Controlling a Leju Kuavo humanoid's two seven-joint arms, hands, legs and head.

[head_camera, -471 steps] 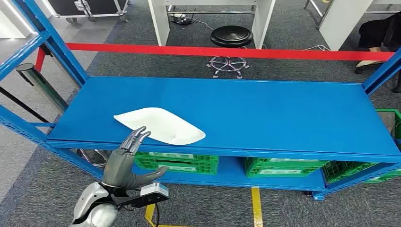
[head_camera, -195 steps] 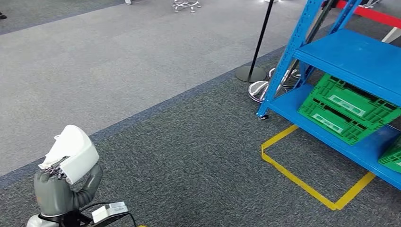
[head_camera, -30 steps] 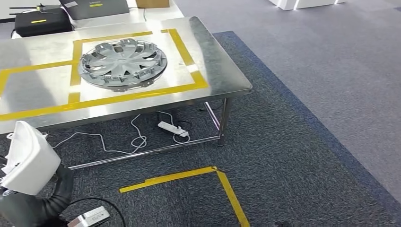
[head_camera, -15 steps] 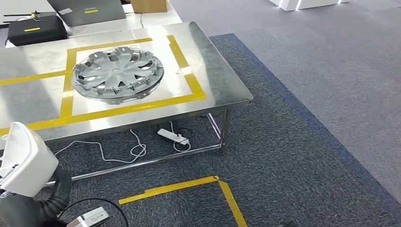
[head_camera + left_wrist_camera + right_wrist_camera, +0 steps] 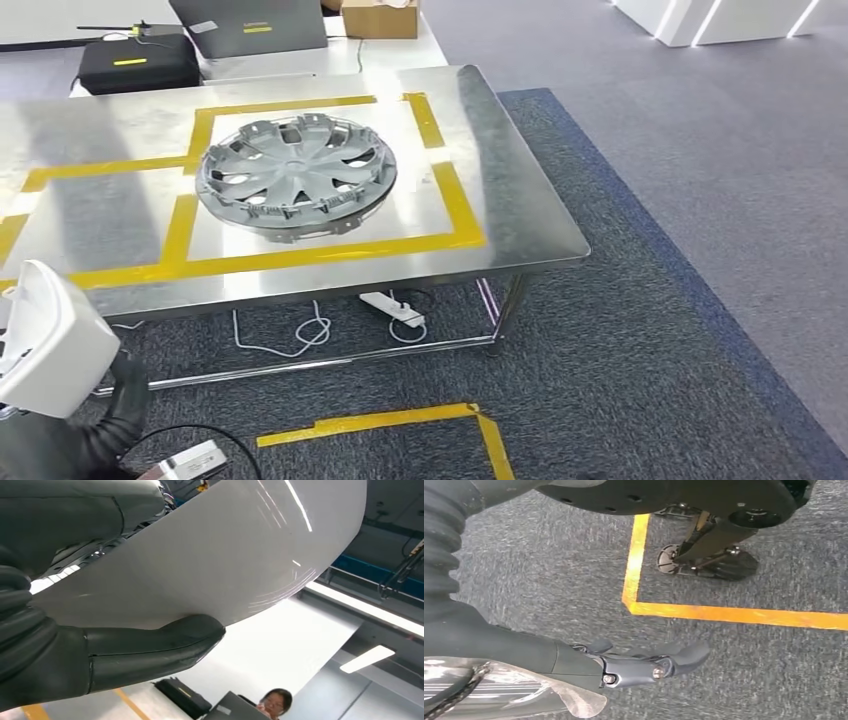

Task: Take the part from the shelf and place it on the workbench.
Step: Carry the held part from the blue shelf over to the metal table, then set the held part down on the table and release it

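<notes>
Left hand (image 5: 55,440) grips white part (image 5: 45,340) | looks light, stiff, glossy-slippery; hold at edge | right hand (image 5: 624,665) empty, fingers loosely apart | bench (image 5: 520,215) near.

The left hand (image 5: 60,440) is raised at the robot's lower left, thumb (image 5: 150,647) pressed under the white part (image 5: 50,335) it grips. The right hand (image 5: 589,665) hangs low over the carpet, palm empty, its fingers (image 5: 684,655) loosely extended and a little apart.
</notes>
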